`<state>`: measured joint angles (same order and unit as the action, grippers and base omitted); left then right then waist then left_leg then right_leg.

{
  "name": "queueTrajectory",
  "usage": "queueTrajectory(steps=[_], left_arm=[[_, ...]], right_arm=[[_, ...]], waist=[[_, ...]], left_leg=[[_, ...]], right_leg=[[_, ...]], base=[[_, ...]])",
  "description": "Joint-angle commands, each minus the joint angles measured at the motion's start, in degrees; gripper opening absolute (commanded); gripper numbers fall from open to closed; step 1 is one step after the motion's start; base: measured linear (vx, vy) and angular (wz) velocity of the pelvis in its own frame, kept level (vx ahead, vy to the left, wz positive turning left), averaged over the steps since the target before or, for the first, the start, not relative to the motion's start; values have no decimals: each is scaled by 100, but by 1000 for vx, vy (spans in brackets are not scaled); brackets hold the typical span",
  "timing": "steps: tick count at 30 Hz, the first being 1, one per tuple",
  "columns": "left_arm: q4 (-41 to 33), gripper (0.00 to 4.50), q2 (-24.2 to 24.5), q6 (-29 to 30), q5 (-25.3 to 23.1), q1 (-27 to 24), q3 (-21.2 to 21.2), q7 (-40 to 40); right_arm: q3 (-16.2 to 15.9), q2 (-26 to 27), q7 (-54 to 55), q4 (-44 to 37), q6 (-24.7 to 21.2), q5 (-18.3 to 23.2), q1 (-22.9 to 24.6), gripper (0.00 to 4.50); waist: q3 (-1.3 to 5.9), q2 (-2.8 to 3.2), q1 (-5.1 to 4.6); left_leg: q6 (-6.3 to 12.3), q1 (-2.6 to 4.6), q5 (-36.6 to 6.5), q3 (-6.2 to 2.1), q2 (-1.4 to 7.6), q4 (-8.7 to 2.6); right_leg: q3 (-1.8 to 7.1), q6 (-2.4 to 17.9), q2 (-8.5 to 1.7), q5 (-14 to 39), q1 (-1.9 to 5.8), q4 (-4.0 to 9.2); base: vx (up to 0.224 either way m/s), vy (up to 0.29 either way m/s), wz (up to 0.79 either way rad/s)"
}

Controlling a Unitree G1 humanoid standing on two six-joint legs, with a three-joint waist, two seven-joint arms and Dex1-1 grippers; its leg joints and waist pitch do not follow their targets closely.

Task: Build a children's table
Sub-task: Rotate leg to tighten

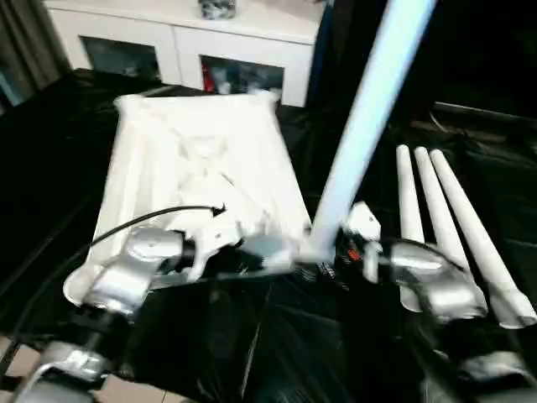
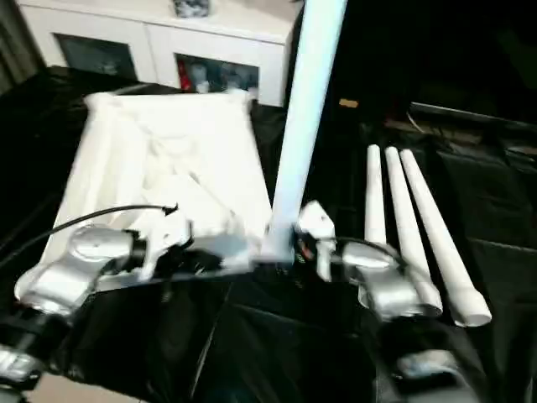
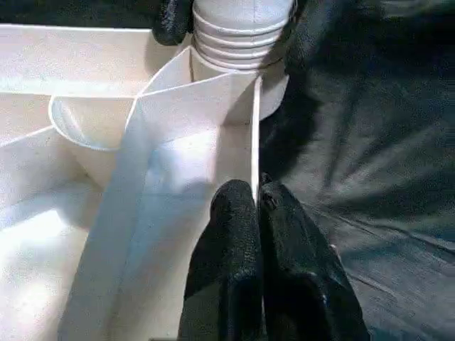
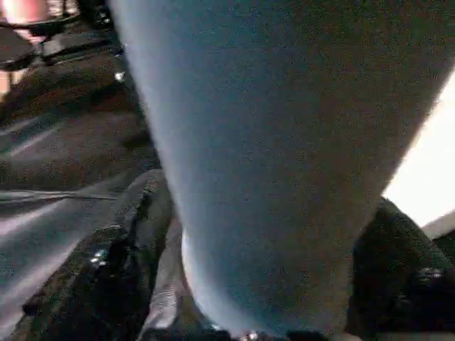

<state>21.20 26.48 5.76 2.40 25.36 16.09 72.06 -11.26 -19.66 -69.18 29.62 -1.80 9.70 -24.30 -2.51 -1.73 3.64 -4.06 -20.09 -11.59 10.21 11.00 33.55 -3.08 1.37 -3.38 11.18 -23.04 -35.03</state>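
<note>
Seating leg (image 1: 369, 109) in tabletop (image 1: 201, 159) socket | right fingers (image 4: 405, 263) clamped low on smooth, slippery tube | left fingers (image 3: 242, 256) together on stiff rib

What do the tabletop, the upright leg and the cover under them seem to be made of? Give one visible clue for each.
Tabletop: apparently moulded white plastic, matt; thin ribs and a round socket show on its underside.
Upright leg: probably the same white plastic, smooth, with moulded thread rings at its base in the left wrist view.
Cover: seemingly thin black plastic sheeting, glossy and creased; could be coated fabric.
</note>
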Motion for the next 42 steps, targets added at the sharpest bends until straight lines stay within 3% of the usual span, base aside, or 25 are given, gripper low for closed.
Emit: queueTrajectory(steps=[1,6,8,10,13,14,15,18,21,24,25,26,29,33,38,42], left_arm=[[40,0,-37,-10,-25,33,56,-16],[44,0,-51,45,7,42,27,-12],[46,0,-108,101,-10,43,30,-181],[44,0,-147,136,-35,45,24,-301],[57,0,-317,359,-274,58,-8,-945],[57,0,-336,387,-292,58,-13,-1006],[39,0,-460,532,-340,47,-73,-1311],[-167,0,-819,886,-420,-39,-156,-1936],[-334,0,-1237,1177,-490,-132,-146,-2477],[-335,0,-1557,1267,-495,-155,-49,-2737],[-332,0,-1585,1270,-498,-155,-37,-2758],[-318,0,-1632,1277,-512,-149,4,-2786],[-287,0,-1608,1246,-566,-117,38,-2799],[-260,0,-1517,1200,-595,-78,-1,-2775],[-312,0,-1138,919,-505,-110,8,-2242],[-271,0,-643,545,-381,-128,53,-1437]], right_arm=[[-321,52,-325,-180,-61,33,79,330],[-324,122,-291,-240,-182,51,123,313],[-246,228,-29,-165,-260,51,114,287],[-183,305,175,-83,-285,22,90,277],[93,681,1521,594,-90,-339,-174,269],[115,714,1658,664,-63,-376,-204,269],[237,876,2293,1003,-20,-484,-350,269],[477,1237,3595,1645,-115,-590,-617,267],[608,1563,4345,1906,-158,-600,-725,267],[581,1823,4706,2005,-38,-741,-798,267],[582,1851,4727,2016,-19,-748,-806,267],[583,1934,4683,2030,42,-726,-822,302],[602,1998,4635,2125,185,-697,-883,337],[594,1914,4492,2123,329,-679,-916,380],[438,1534,3383,1685,506,-531,-738,380],[200,1069,2069,1156,504,-373,-453,380]], waist=[[283,-17,10],[300,-13,3],[301,-12,4],[292,-9,0],[242,15,-57],[241,11,-80],[246,13,-121],[233,30,-199],[244,27,-181],[253,25,-159],[258,25,-161],[260,1,-157],[269,37,-149],[269,41,-151],[275,43,-137],[301,55,-134]], left_leg=[[338,8,-924,-44,258,-393],[355,3,-729,-44,248,-378],[371,0,-692,-44,246,-378],[342,-2,-770,-44,243,-380],[106,16,-1223,-76,244,-436],[5,13,-1336,-96,241,-445],[-56,12,-1386,-109,236,-449],[-140,9,-1515,-126,220,-455],[-84,41,-1510,-105,230,-436],[-16,28,-1480,-94,221,-437],[-19,16,-1447,-93,223,-435],[3,9,-1421,-91,212,-437],[46,-6,-1362,-93,215,-437],[73,-2,-1381,-88,221,-440],[167,-22,-1389,-90,220,-431],[275,-36,-1072,-89,220,-415]], right_leg=[[290,1262,-462,1035,288,404],[287,1301,-452,763,297,375],[284,1324,-448,677,304,366],[282,1318,-456,800,298,385],[274,1164,-479,1712,261,469],[270,1012,-496,2126,271,503],[272,953,-485,2245,260,511],[265,873,-478,2485,245,546],[286,867,-473,2370,199,564],[285,901,-452,2116,203,550],[288,911,-456,2039,208,540],[280,910,-445,1966,222,532],[283,924,-451,1818,231,515],[284,992,-450,1658,233,505],[288,958,-456,1687,258,512],[276,1124,-446,1124,295,448]], base=[[0,0,0],[0,0,0],[0,0,0],[0,0,0],[0,0,0],[0,0,0],[0,0,0],[0,0,0],[0,0,0],[0,0,0],[0,0,0],[0,0,0],[0,0,0],[0,0,0],[0,0,0],[0,0,0]])
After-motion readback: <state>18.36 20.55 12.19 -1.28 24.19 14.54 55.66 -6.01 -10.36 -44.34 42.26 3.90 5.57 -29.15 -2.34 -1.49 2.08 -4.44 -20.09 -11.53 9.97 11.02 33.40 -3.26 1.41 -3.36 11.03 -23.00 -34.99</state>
